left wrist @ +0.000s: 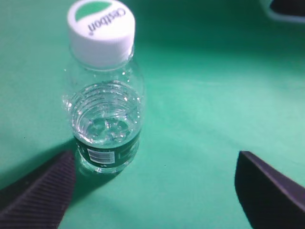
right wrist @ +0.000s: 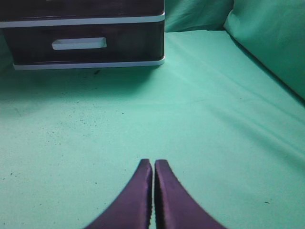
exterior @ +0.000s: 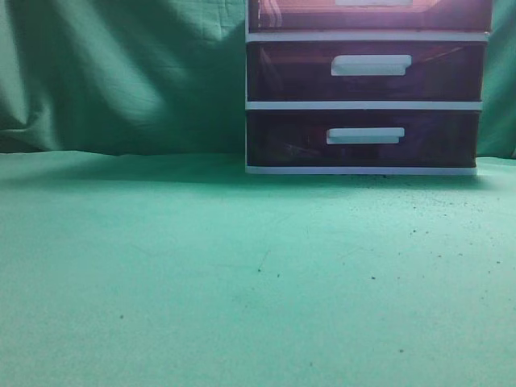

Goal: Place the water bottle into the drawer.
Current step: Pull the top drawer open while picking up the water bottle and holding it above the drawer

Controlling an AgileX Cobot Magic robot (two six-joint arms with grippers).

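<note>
The left gripper (left wrist: 152, 191) gapes wide and empty; the water bottle (left wrist: 104, 90) stands upright on the green counter (left wrist: 205, 109) toward its left finger, so centre first, then close. The right gripper (right wrist: 153, 195) is pressed together, empty. The drawer (exterior: 369, 14) waits at the counter's far edge.

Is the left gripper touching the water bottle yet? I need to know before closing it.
Apart. In the left wrist view, the left gripper is open and green cloth shows between its near finger and the water bottle.
</note>
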